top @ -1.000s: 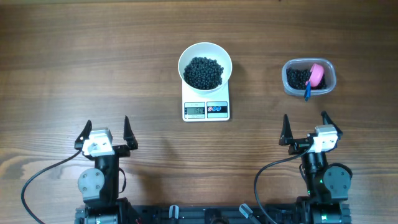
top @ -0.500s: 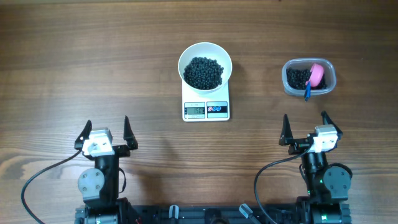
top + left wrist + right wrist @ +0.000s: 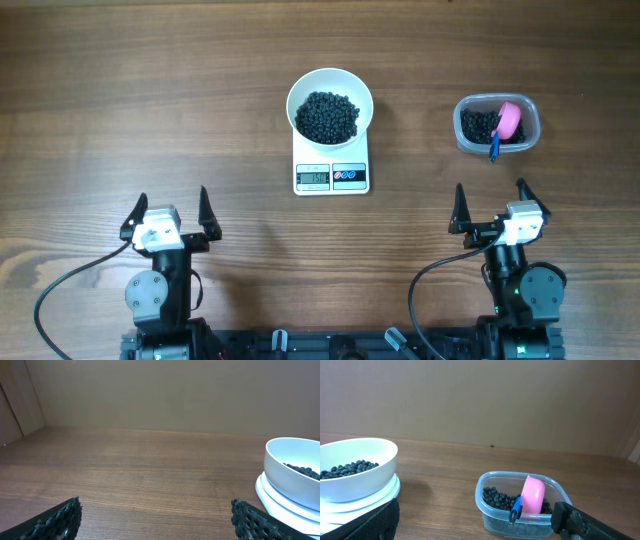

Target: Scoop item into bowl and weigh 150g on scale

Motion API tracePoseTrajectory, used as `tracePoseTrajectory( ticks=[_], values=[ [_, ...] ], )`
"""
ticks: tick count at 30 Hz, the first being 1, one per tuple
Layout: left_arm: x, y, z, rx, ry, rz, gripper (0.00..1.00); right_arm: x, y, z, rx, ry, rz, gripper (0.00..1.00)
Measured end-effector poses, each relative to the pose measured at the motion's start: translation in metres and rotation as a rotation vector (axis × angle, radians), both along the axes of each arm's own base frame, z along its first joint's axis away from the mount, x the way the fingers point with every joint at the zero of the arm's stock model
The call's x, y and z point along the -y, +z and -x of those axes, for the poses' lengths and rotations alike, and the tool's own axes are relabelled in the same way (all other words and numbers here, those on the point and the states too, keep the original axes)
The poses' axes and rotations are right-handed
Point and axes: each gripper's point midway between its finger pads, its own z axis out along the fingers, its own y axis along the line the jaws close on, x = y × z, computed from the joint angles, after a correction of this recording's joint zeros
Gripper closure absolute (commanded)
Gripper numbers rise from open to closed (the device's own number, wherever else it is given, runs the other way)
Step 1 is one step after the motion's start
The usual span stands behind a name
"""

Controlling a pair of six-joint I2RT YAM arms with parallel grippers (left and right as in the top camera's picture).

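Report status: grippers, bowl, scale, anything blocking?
Both open and empty: left gripper, right gripper. Beans heaped in bowl on scale; display too small to read. Pink scoop sits in tub; nothing in the way.

Round white bowl (image 3: 298,92) sits upright on the flat white scale (image 3: 331,163), upper centre of the overhead frame, holding a dark heap of black grains (image 3: 327,116); display faces the lower edge
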Motion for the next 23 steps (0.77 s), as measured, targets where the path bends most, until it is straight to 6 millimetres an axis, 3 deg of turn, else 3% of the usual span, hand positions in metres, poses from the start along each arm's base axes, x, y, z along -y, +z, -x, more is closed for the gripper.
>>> tracePoseTrajectory(
  ticks=[23],
  values=[
    [0.0,0.0,0.0,0.0,0.0,0.0,0.01,0.0001,0.0,0.0,0.0,0.0,0.0,0.02]
  ],
)
